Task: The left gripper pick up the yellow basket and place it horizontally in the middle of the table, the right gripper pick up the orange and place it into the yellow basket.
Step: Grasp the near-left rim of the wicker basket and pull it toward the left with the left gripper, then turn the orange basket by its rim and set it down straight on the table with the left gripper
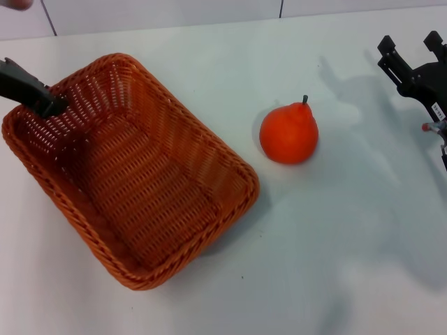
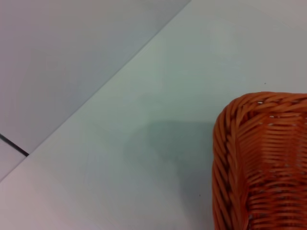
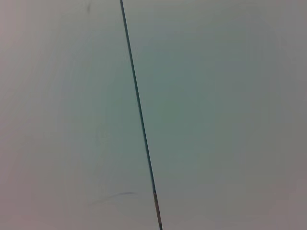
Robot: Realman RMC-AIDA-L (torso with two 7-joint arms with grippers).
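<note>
The basket (image 1: 133,174), an orange-brown woven rectangle, lies at an angle on the left of the white table (image 1: 335,251). My left gripper (image 1: 47,103) reaches in from the left edge, its dark tip at the basket's far left rim. One corner of the basket shows in the left wrist view (image 2: 264,158). The orange (image 1: 288,132) stands upright on the table just right of the basket, stem up, apart from it. My right gripper (image 1: 411,43) hovers open and empty at the far right, well away from the orange.
The table's far edge runs along the top of the head view, with a grey wall behind. A dark seam line (image 3: 139,115) crosses the pale surface in the right wrist view.
</note>
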